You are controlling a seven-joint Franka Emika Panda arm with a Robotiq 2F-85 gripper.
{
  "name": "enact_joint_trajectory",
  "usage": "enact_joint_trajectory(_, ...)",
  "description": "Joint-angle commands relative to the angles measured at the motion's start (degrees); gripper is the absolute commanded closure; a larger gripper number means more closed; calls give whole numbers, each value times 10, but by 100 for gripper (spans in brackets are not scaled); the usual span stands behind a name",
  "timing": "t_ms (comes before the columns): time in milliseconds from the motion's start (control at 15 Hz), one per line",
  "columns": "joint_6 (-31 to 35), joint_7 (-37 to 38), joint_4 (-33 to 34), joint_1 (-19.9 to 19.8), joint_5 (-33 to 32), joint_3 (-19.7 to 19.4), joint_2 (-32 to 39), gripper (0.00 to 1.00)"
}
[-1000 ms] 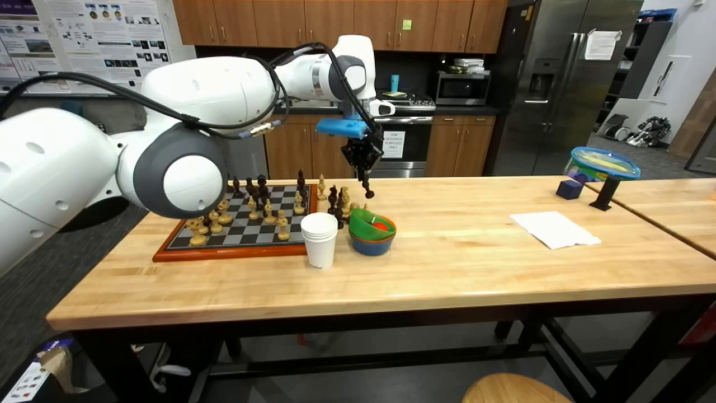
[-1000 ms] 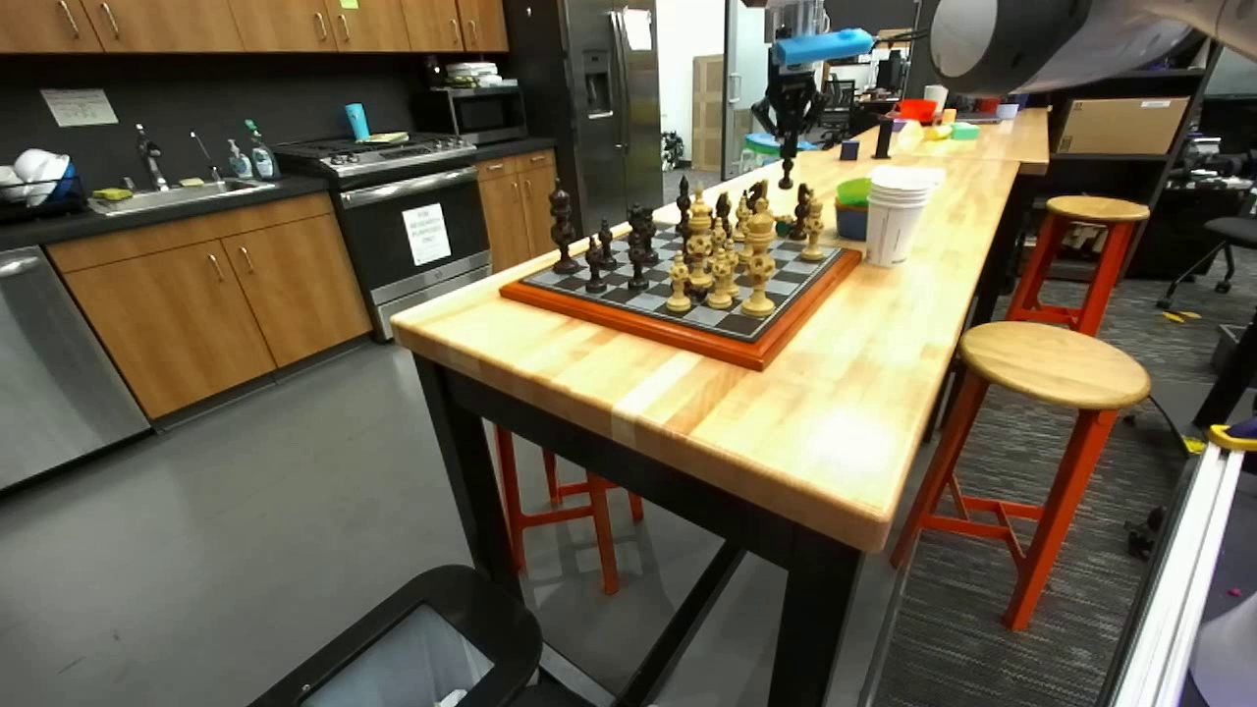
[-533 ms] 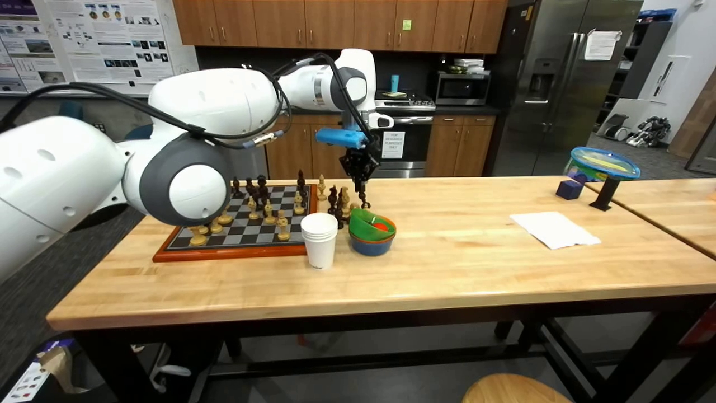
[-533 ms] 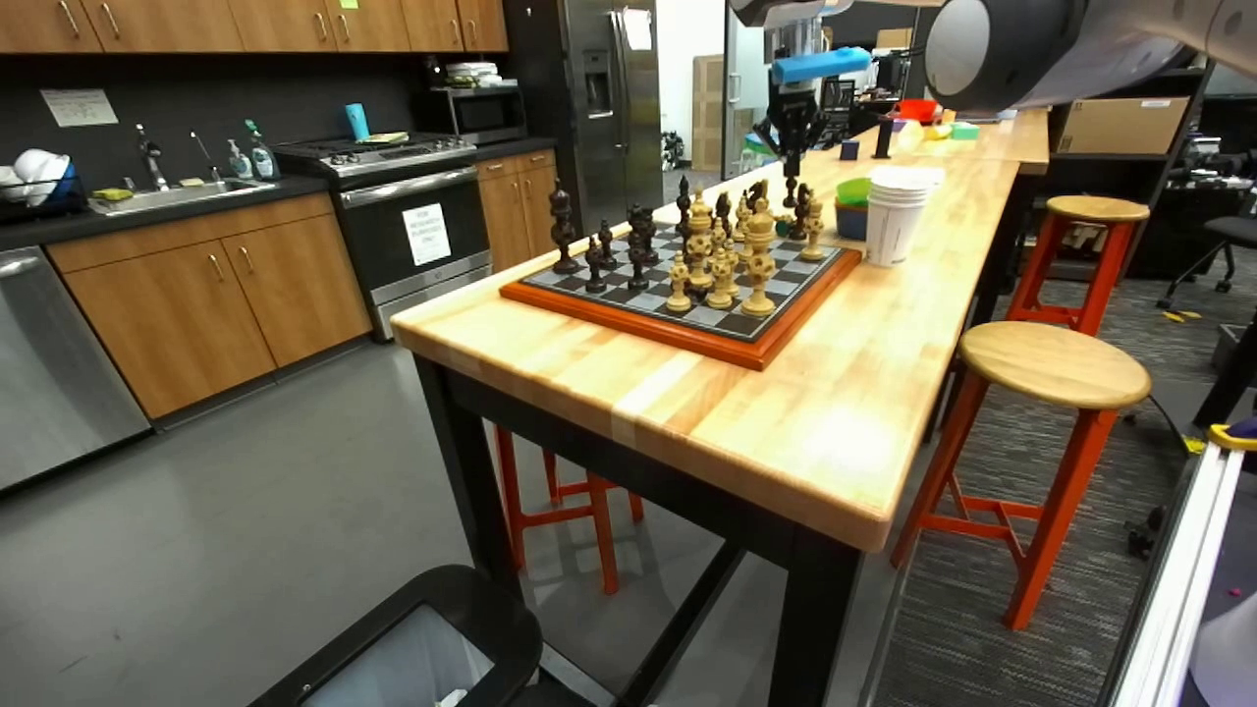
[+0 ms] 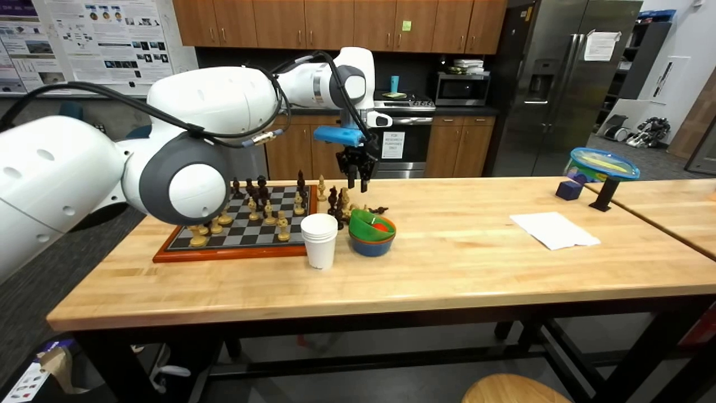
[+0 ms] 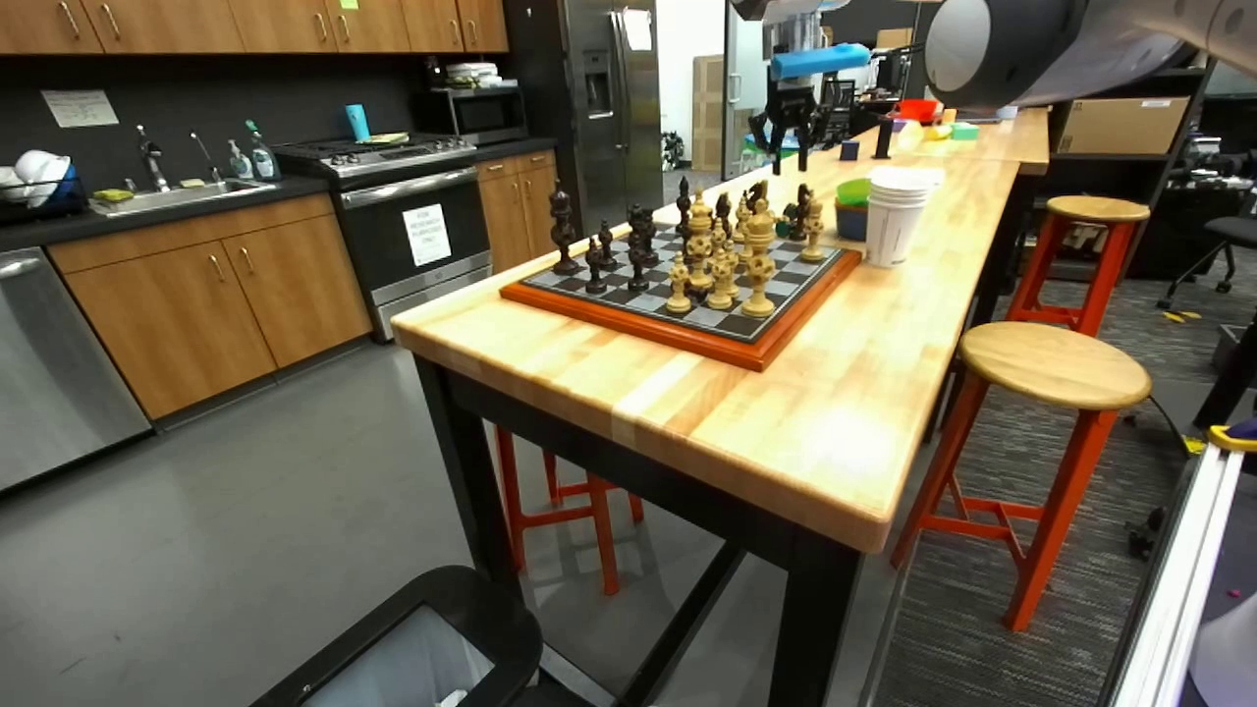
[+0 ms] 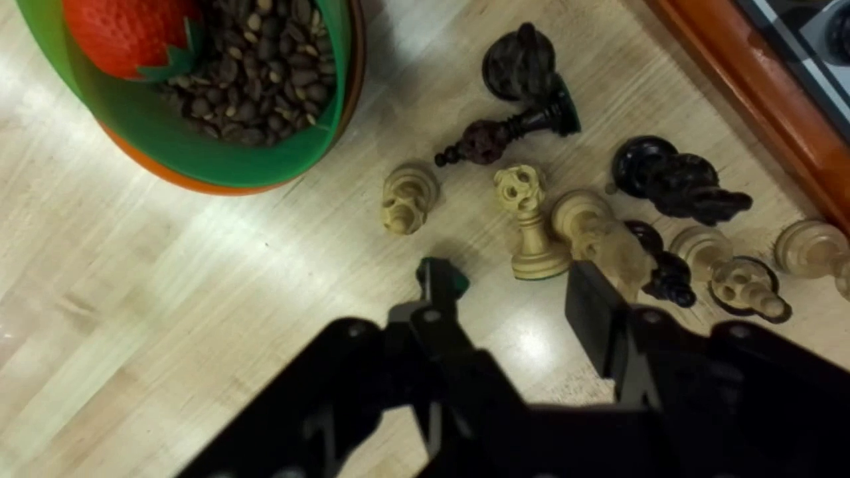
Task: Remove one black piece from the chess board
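My gripper (image 5: 358, 187) is open and empty above the table, to the right of the chess board (image 5: 235, 254). The black piece (image 5: 379, 210) lies on its side on the tabletop below the gripper, off the board, behind the bowls. In the wrist view its dark body is mostly hidden behind the left finger, and its green base (image 7: 460, 282) shows beside the fingertip. The gripper's fingers (image 7: 510, 279) are spread wide with nothing between them. In an exterior view the gripper (image 6: 791, 169) hangs above the far side of the board (image 6: 638, 324), and other pieces stand there.
Several dark and tan pieces stand or lie between the board and the bowls, including a tan piece (image 7: 531, 226) near the fingers. A green bowl (image 5: 363, 226) sits in a blue bowl (image 5: 372, 247). White cups (image 5: 320, 240) stand at the board's corner. Paper (image 5: 554, 229) lies right.
My gripper came down with the dark piece upright in its fingers, then opened and let it go. The piece now lies on the table. The gripper has risen slightly.
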Motion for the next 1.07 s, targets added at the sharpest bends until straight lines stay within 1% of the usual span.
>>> enact_joint_trajectory(0, -36, -4, -8, -3, 17, 16, -51, 20)
enact_joint_trajectory(67, -72, -8, 42, -7, 19, 27, -41, 14)
enact_joint_trajectory(133, -75, -14, 15, -4, 22, 31, -71, 8)
enact_joint_trajectory(200, -97, -20, 21, -4, 27, 38, -84, 2)
enact_joint_trajectory(333, -139, -45, 20, -3, 41, 55, -119, 0)
enact_joint_trajectory(533, -217, -103, 19, 6, 53, 73, -168, 0)
enact_joint_trajectory(733, -281, -129, 17, 16, 69, 89, -201, 0)
enact_joint_trajectory(867, -311, -133, 18, 25, 81, 97, -217, 0)
enact_joint_trajectory(933, -285, -120, 22, 22, 74, 87, -203, 0)
enact_joint_trajectory(1000, -295, -122, 22, 25, 77, 90, -208, 0)
